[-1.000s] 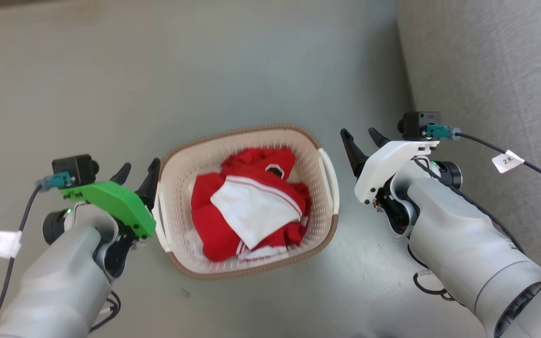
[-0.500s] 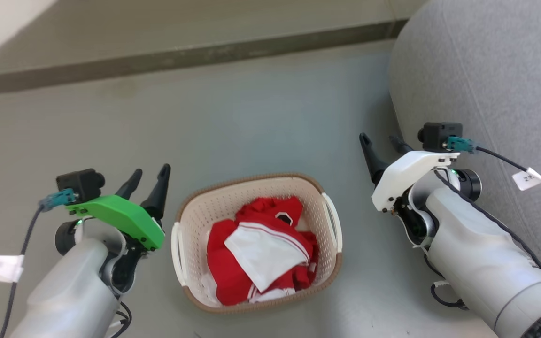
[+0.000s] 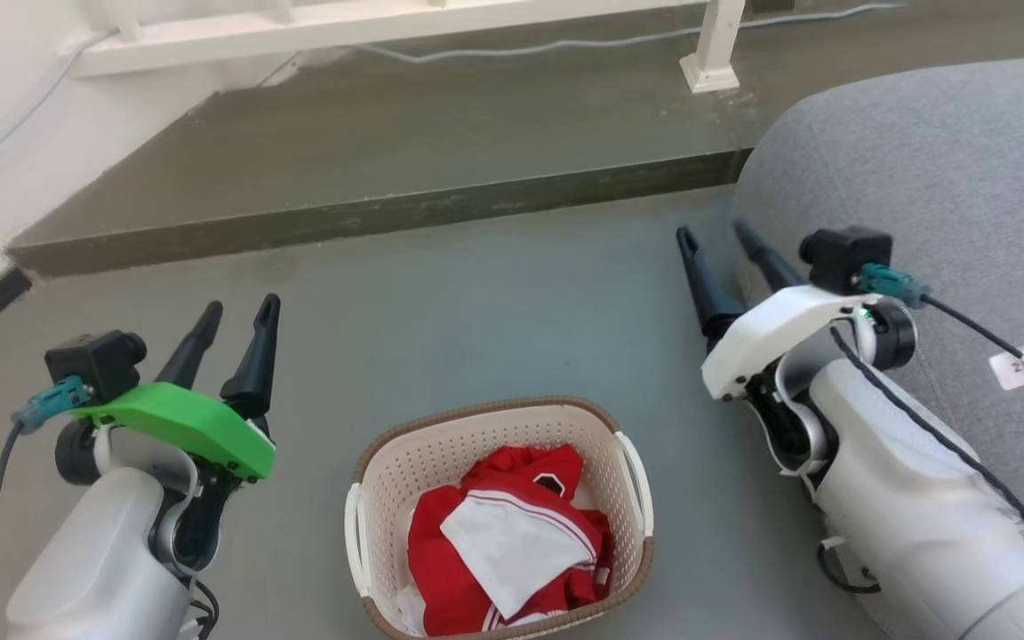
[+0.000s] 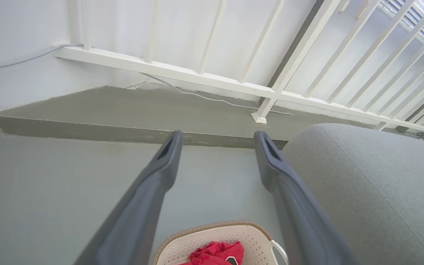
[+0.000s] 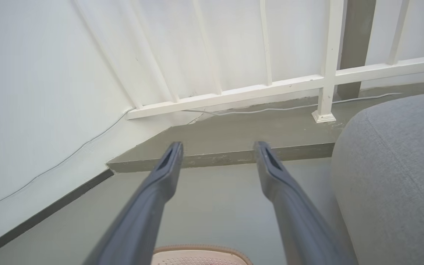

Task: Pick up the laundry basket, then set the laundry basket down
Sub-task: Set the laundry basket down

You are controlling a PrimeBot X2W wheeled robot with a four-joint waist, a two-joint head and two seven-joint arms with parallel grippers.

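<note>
Basket [image 3: 414, 453] sits on the floor [image 3: 476, 302] in the head view, well short of the step [image 3: 370, 218] at the floor's far edge and near the grey sofa [image 3: 921, 160] along its right side. Red and white clothes [image 3: 441, 551] lie in it. To either side hang the left hand [image 3: 242, 307] and the right hand [image 3: 710, 231], fingers apart and holding nothing, each clear of the white handles [image 3: 639, 480].

Left wrist view: the left hand [image 4: 217, 136] is spread wide, with the basket [image 4: 248, 239] low between its fingers.

Right wrist view: the right hand [image 5: 217, 145] is likewise spread, and the basket [image 5: 197, 255] shows its brown edge at the bottom.

No grasp is on, I judge: either the pick-up is not begun or the set-down is done. A lift would need both hands lowered to the handles and closed on them together, keeping the load level.
</note>
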